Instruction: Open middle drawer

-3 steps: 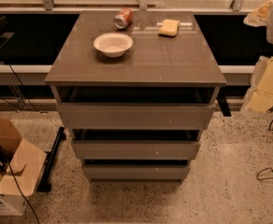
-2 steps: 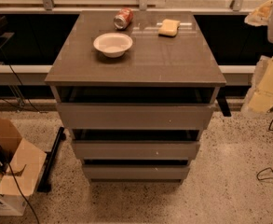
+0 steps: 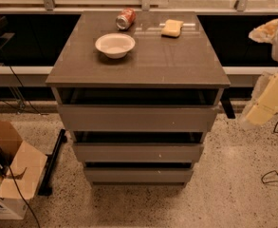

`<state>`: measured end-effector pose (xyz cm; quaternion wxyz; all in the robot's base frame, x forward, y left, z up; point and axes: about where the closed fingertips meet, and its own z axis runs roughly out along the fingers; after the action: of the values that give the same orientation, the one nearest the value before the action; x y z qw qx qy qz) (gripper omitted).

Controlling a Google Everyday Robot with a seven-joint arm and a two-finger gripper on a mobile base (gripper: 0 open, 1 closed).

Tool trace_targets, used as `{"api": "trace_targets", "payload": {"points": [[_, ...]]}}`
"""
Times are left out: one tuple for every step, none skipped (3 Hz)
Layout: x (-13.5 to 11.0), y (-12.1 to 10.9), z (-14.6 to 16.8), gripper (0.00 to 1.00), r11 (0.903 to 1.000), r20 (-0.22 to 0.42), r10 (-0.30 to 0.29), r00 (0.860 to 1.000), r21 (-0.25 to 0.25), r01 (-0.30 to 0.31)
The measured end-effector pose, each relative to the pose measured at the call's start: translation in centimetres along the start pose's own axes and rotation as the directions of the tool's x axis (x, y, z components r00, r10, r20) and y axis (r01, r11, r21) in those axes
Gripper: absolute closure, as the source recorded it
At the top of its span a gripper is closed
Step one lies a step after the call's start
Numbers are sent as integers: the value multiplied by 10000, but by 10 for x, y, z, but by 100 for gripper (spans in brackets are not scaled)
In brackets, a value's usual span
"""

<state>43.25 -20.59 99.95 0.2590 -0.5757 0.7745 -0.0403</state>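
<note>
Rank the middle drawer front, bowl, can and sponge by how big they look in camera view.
Largest: middle drawer front, then bowl; sponge and can look alike. The hand is at the right edge.

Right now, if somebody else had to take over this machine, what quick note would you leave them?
Gripper: at the right edge of the view, off to the side of the cabinet, touching nothing.
Middle drawer: second of three fronts, not visibly pulled out, with a thin dark gap above it.
Done: nothing visible yet.
Left: bring the gripper to the middle drawer front and pull it open.
</note>
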Motion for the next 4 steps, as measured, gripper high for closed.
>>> {"api": "trace_targets", "payload": {"points": [[15,5,34,0,9980,623,497,9968,-430,-471],[35,20,80,0,9792,1035,1152,9879,-1788,-954],[35,20,81,0,9791,1035,1155,9879,-1794,-957],[36,32,103,0,9769,791,1255,9889,-1838,-1092]]}}
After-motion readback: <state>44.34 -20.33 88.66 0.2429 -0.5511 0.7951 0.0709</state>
